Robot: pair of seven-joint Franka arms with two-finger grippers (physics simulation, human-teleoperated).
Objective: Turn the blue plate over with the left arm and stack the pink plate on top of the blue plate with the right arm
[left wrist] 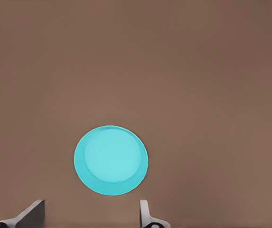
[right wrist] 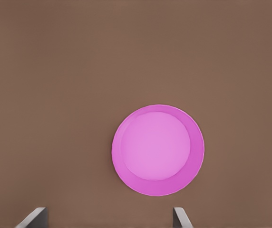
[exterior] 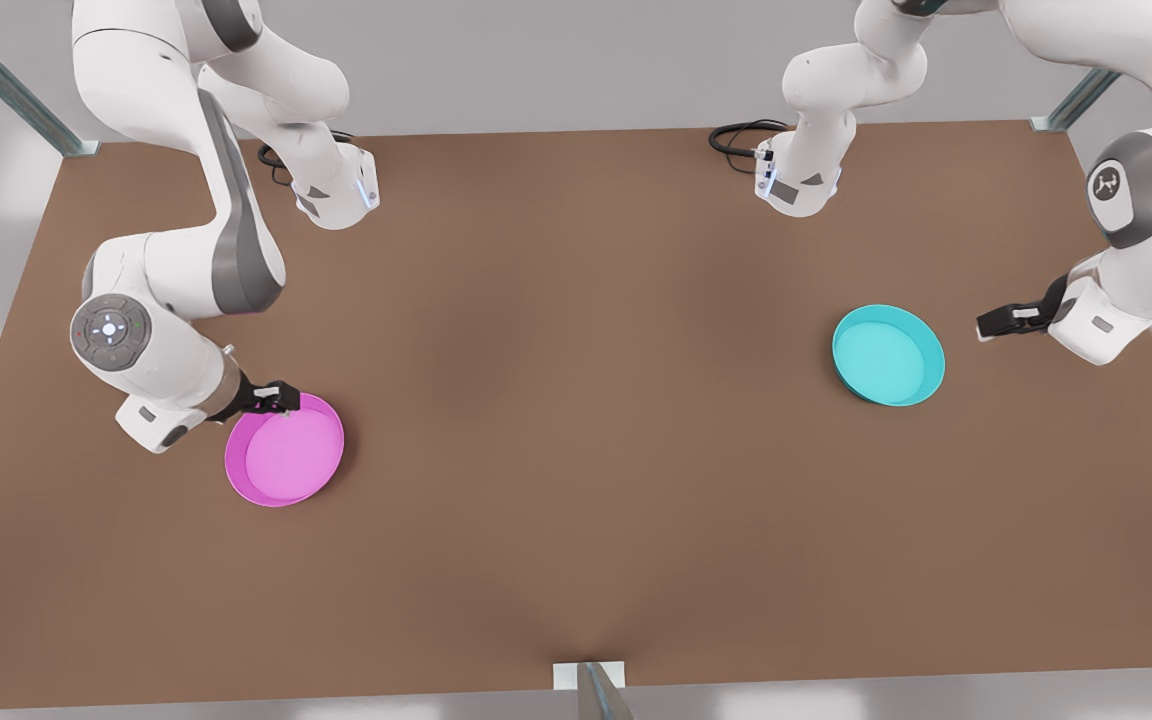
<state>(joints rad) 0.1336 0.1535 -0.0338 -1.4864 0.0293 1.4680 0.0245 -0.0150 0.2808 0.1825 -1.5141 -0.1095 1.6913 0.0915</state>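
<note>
Front view: brown table (exterior: 576, 450) carries the pink plate (exterior: 284, 450) near-left and the blue plate (exterior: 888, 355) right, both hollow-side up. Right gripper (exterior: 281, 398), fingers spread, hangs above the pink plate's rim. Left gripper (exterior: 998, 324), fingers spread, hovers just right of the blue plate.

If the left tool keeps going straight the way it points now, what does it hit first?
Most likely the blue plate: the left tool, fingers open, points at the plate's near rim across bare table. How high it sits is unclear, so it might pass over the rim.
</note>
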